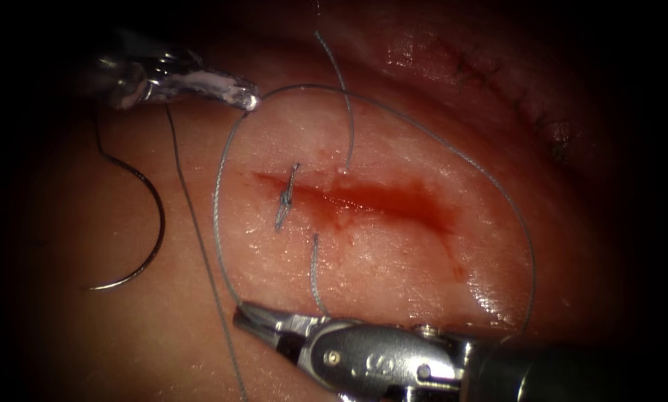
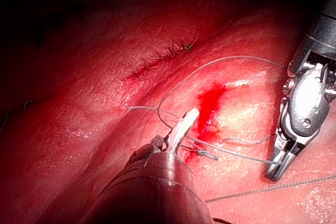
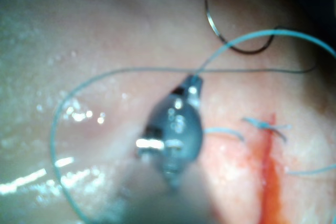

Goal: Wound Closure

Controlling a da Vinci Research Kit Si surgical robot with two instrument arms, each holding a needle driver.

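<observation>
Endoscope view has the needle [image 1: 136, 223] lying free on the tissue [image 1: 393, 260] at nine o'clock, left of the cut [image 1: 363, 197], while only the right [image 1: 248, 316] tool grips thread [image 1: 453, 152] in closed jaws, seemingly mid-knot.

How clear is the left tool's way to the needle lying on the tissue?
Probably clear: the needle lies free on the tissue, left of the cut, below the left tool. And that tool's jaws are open and hold no thread.
</observation>
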